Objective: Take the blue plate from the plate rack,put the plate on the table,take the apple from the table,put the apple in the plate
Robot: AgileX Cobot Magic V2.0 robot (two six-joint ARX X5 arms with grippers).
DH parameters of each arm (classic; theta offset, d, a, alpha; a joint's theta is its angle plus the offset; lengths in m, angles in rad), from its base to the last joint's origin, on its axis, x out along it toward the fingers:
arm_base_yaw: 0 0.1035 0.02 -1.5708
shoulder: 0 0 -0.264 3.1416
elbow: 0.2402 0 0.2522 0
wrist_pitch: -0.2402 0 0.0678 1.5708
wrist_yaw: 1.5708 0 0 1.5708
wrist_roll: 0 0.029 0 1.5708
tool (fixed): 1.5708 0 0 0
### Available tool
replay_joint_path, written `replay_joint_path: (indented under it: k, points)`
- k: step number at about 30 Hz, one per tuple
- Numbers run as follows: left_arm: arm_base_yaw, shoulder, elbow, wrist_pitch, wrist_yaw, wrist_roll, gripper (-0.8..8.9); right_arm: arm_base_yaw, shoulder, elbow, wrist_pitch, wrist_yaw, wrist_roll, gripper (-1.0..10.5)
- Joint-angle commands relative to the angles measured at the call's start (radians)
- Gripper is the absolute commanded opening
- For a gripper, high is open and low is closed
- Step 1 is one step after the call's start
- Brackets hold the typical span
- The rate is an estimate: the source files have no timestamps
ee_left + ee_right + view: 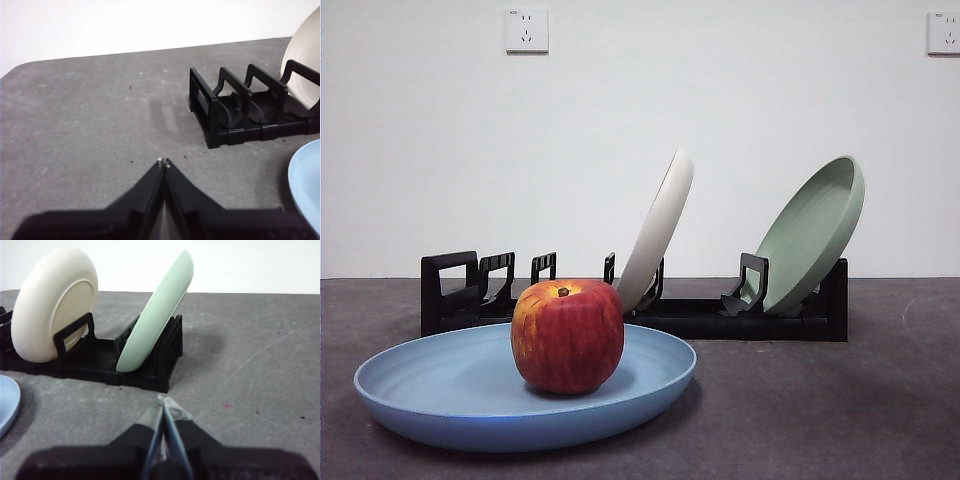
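Squarely in the foreground, the red apple (567,335), streaked yellow-orange around its short brown stem, stands upright in the middle of the light-blue plate (450,390), which lies flat on the dark grey, lightly textured worktop (840,410). The matte plate, far wider than the fruit, has a raised rim and casts a soft shadow on the surface. Behind it runs the long, low black plate rack (720,318), its squared loop handle at the end nearest the plate. Two plates lean tilted in its slots: a cream-white plate (660,228) toward the middle and a pale green plate (812,232) at the far end. A plain white wall closes the scene, with two white wall sockets (526,30) high on it. Both arms wait away from the fruit. The left claw (164,162) hangs above bare worktop near the rack's handle end, its jaws pressed together on nothing. The right claw (163,400), likewise closed and empty, hovers just before the rack's green-plate end.
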Motion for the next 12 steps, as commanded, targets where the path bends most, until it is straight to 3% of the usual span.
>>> replay_joint_path:
  k: [1,12]
  points:
    - [0.002,-0.003,-0.015,0.005,-0.003,-0.003,-0.03,0.002,-0.003,-0.013,-0.009,-0.001,0.007,0.0]
    - [0.002,-0.003,-0.015,0.006,-0.003,-0.003,-0.03,0.001,-0.001,-0.013,-0.006,0.006,0.013,0.0]
